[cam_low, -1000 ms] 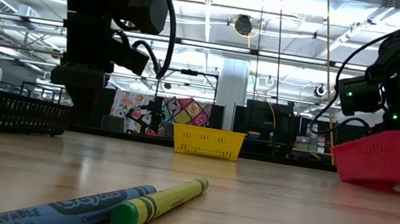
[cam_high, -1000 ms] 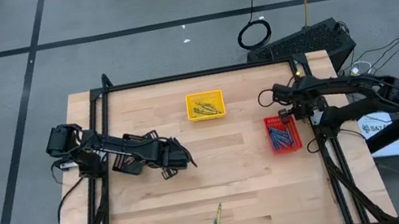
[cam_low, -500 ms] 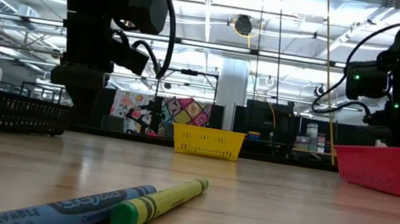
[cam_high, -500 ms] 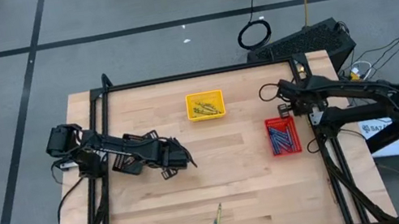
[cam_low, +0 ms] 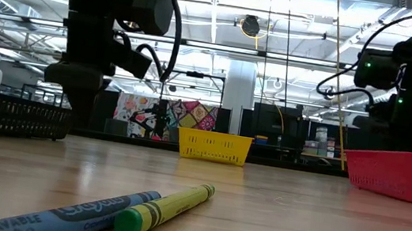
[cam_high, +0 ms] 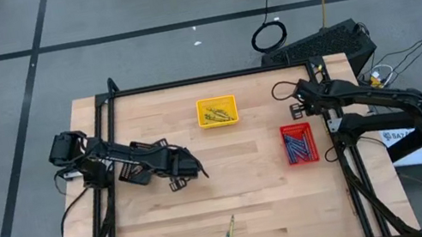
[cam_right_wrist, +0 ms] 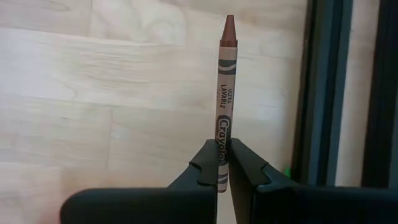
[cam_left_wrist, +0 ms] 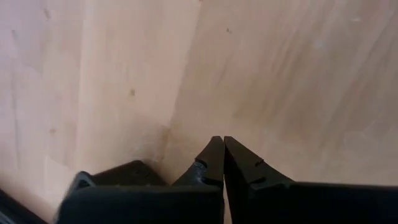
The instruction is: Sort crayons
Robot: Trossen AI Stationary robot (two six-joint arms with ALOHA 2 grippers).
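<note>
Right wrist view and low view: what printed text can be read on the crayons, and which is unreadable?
"ULTRA", "LAVABLE", "Crayola": on the brown crayon pinched in the right hand.
"Crayola", partly readable: on the blue crayon lying on the table.
"...AVABLE", cut off at the edge: same blue crayon.
Yellow-green crayon: no readable text.

- Robotics lab or workshop inside a big industrial hall, not a home.
- Grey concrete floor (cam_high: pixel 131 10) marked with dark tape lines.
- Wooden table (cam_high: pixel 236 210) in a black metal frame (cam_high: pixel 204 79), two dark arms mounted at its sides.
- Loose cables (cam_high: pixel 270 35) and a dark equipment case (cam_high: pixel 328 44) on the floor behind the table.
- Low view: high ceiling with strip lights (cam_low: pixel 228 7), a white pillar (cam_low: pixel 237 96), racks and clutter in the background.
</note>
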